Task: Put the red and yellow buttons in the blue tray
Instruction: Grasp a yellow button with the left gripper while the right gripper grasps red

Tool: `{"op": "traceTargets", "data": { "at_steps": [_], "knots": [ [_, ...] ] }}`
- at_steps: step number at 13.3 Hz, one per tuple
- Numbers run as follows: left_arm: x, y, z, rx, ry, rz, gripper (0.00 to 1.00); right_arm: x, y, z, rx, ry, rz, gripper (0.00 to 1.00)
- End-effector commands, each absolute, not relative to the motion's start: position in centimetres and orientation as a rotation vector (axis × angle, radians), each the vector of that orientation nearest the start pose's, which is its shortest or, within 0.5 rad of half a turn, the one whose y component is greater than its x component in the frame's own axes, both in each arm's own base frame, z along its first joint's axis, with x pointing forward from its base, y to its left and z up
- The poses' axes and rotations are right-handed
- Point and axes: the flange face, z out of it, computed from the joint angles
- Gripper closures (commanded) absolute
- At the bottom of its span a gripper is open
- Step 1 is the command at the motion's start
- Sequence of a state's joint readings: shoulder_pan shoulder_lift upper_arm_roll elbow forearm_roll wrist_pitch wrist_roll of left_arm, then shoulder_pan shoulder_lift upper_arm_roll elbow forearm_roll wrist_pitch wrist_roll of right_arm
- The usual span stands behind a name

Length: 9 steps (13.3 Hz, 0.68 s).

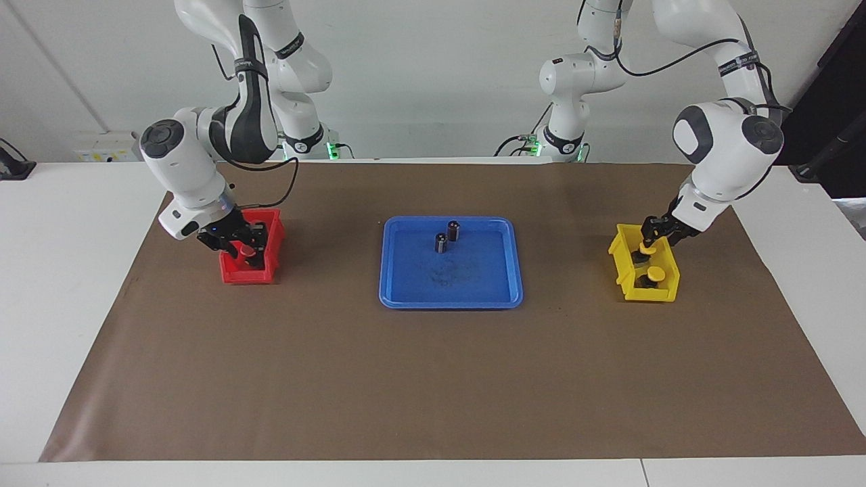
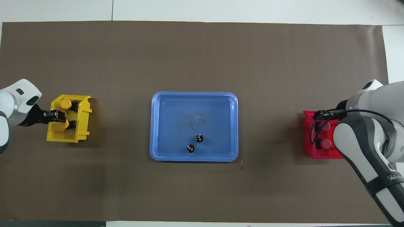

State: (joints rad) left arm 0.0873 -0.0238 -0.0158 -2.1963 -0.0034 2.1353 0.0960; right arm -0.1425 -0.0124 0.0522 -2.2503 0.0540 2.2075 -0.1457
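Observation:
The blue tray [image 1: 450, 302] lies mid-table, also in the overhead view [image 2: 194, 158]. Two yellow buttons sit in the small yellow bin [image 1: 653, 295] at the left arm's end. One [image 1: 655, 274] stands free, the other [image 1: 643, 251] is right under my left gripper [image 1: 648, 237], which is just above the bin. Two red buttons [image 2: 325, 126] [image 2: 325, 144] sit in the small red bin [image 1: 268, 273] at the right arm's end. My right gripper [image 1: 247, 245] is just above that bin, open, its fingers not yet around a red cap [image 1: 248, 252].
Two dark capless cylinders [image 1: 454, 230] [image 1: 440, 242] stand in the blue tray, in the part nearer the robots. A brown mat [image 1: 433, 379] covers the table under the bins and the tray.

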Motion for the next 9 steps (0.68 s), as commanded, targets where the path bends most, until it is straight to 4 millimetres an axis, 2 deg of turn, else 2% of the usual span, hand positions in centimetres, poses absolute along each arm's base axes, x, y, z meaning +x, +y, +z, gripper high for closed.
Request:
{"op": "traceTargets", "data": {
  "at_steps": [1, 8, 9],
  "knots": [
    [51.6, 3.8, 38.7, -3.128, 0.05, 0.009, 0.36, 50.7, -5.3, 36.1, -3.085, -0.061, 0.028, 0.41],
    [51.3, 3.0, 37.6, -3.129, 0.067, 0.035, 0.36, 49.4, -5.3, 34.7, -3.087, -0.062, 0.03, 0.41],
    [51.1, 3.0, 37.4, -3.129, 0.07, 0.042, 0.36, 49.3, -5.3, 34.7, -3.087, -0.062, 0.033, 0.46]
  ]
}}
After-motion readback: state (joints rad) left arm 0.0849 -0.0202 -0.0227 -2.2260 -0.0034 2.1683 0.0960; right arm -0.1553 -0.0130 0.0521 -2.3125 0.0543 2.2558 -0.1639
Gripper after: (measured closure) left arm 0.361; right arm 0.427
